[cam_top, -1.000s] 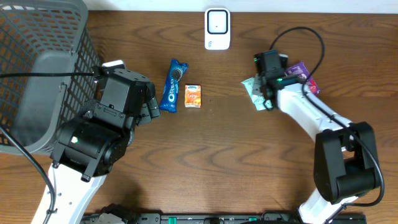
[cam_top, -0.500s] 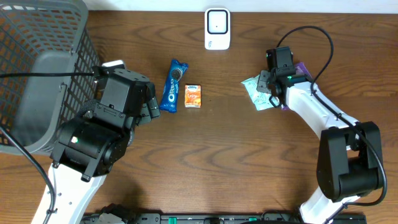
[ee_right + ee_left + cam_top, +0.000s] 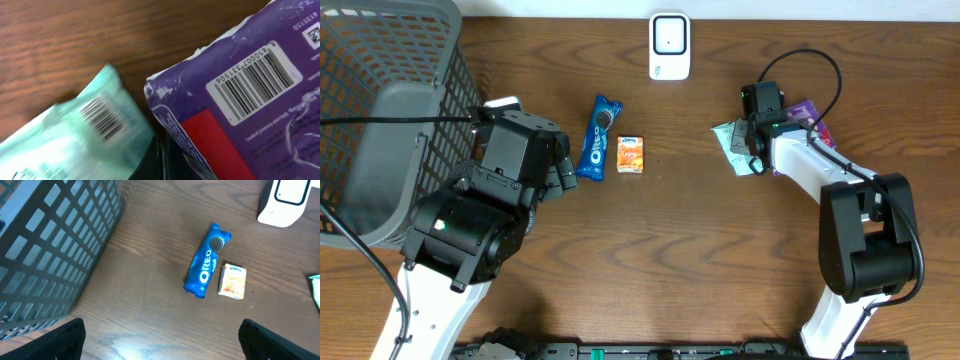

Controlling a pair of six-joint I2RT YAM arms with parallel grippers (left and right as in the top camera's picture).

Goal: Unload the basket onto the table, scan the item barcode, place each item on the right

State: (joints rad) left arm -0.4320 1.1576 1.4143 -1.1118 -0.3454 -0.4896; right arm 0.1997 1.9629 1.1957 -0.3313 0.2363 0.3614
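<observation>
A mint-green packet [image 3: 729,147] and a purple packet [image 3: 806,112] lie side by side on the right of the table, both barcode up. In the right wrist view the green packet [image 3: 85,135] is blurred and the purple packet [image 3: 250,95] is sharp. My right gripper [image 3: 159,162] is shut, its fingers pressed together low in the gap between the two packets; I cannot see an edge pinched between them. In the overhead view the right gripper [image 3: 757,135] sits over that same gap. My left gripper [image 3: 161,340] hangs open above bare wood, near the blue Oreo pack [image 3: 206,262].
A white scanner [image 3: 669,45] stands at the back centre. The Oreo pack [image 3: 599,137] and a small orange box [image 3: 631,155] lie left of centre. A grey mesh basket [image 3: 380,120] fills the far left, close beside the left arm.
My right gripper has closed, and it shifted right and then a little back, ending between the green and purple packets. The left arm has not moved.
</observation>
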